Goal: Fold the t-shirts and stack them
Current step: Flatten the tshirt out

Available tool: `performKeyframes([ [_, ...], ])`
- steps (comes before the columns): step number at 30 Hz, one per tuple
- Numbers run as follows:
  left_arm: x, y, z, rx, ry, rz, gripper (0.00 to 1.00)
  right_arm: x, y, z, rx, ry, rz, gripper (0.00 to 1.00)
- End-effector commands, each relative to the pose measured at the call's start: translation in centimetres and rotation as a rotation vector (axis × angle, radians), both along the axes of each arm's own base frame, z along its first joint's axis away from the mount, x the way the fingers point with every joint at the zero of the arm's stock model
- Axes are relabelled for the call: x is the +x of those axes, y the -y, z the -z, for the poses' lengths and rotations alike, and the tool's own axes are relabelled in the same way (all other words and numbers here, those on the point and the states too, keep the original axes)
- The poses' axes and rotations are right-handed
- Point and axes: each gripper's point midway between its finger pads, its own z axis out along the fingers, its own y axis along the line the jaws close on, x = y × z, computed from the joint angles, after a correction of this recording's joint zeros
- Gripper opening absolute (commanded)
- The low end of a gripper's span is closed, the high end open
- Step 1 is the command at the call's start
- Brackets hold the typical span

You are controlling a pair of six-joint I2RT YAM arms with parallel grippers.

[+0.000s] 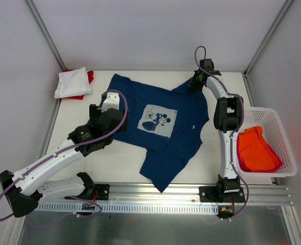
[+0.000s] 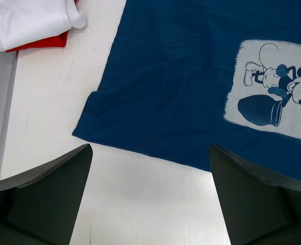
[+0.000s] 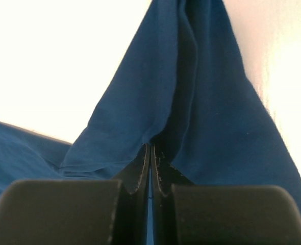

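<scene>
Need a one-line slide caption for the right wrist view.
Right gripper pinched shut on a fold of the navy t-shirt, cloth tenting up from the grip.

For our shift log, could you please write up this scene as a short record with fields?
surface: white table
navy t-shirt: spread out, cartoon print facing up
right jaws: shut on a pinch of the navy t-shirt at its far right corner
left jaws: open wide over the shirt's left edge, holding nothing
stack: folded white t-shirt on a red t-shirt, far left corner
basket: white lattice, right of the table, orange t-shirt inside
</scene>
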Motion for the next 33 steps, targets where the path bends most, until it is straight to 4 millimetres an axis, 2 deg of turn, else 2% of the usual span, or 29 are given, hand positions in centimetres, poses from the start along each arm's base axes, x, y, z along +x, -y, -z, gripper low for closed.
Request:
performKeyframes([
  [1, 0.3, 0.1, -0.5, 0.001, 0.031, -0.009, 0.99, 1.2, 0.0, -1.7, 0.015, 0.053, -0.007, 0.01],
  [9, 0.3, 0.2, -0.1, 0.005, 0.024, -0.01, 0.99, 2.5, -0.5, -2.6, 0.046, 0.107, 0.006, 0.0],
  [18, 0.4, 0.1, 0.0, 0.013, 0.025, -0.014, 0.99, 6.6, -2.9, -6.1, 0.238, 0.272, 0.052, 0.0],
  [20, 0.4, 0.1, 0.0, 0.016, 0.024, -0.016, 0.99, 7.3, -3.5, -6.2, 0.29, 0.286, 0.062, 0.0],
  [21, 0.4, 0.1, 0.1, 0.018, 0.024, -0.017, 0.99, 8.1, -3.6, -7.1, 0.31, 0.326, 0.058, 0.0],
  [22, 0.4, 0.1, 0.1, 0.018, 0.024, -0.017, 0.99, 8.4, -4.1, -6.8, 0.329, 0.334, 0.056, 0.01],
  [24, 0.5, 0.1, 0.2, 0.021, 0.021, -0.017, 0.99, 9.4, -4.6, -7.6, 0.386, 0.385, 0.06, 0.01],
  [26, 0.5, 0.1, 0.3, 0.024, 0.02, -0.018, 0.99, 10.1, -5.2, -7.2, 0.425, 0.41, 0.061, 0.01],
  [28, 0.6, 0.2, 0.3, 0.03, 0.018, -0.018, 0.99, 11.0, -5.7, -7.8, 0.483, 0.458, 0.072, 0.01],
  [29, 0.6, 0.1, 0.3, 0.032, 0.018, -0.019, 0.99, 11.2, -6.1, -6.9, 0.503, 0.457, 0.073, 0.01],
  [31, 0.6, 0.1, 0.3, 0.032, 0.018, -0.019, 0.99, 11.8, -7.0, -7.6, 0.556, 0.497, 0.078, 0.0],
  [33, 0.7, 0.2, 0.5, 0.04, 0.014, -0.021, 0.99, 12.4, -7.8, -7.3, 0.576, 0.517, 0.074, 0.0],
])
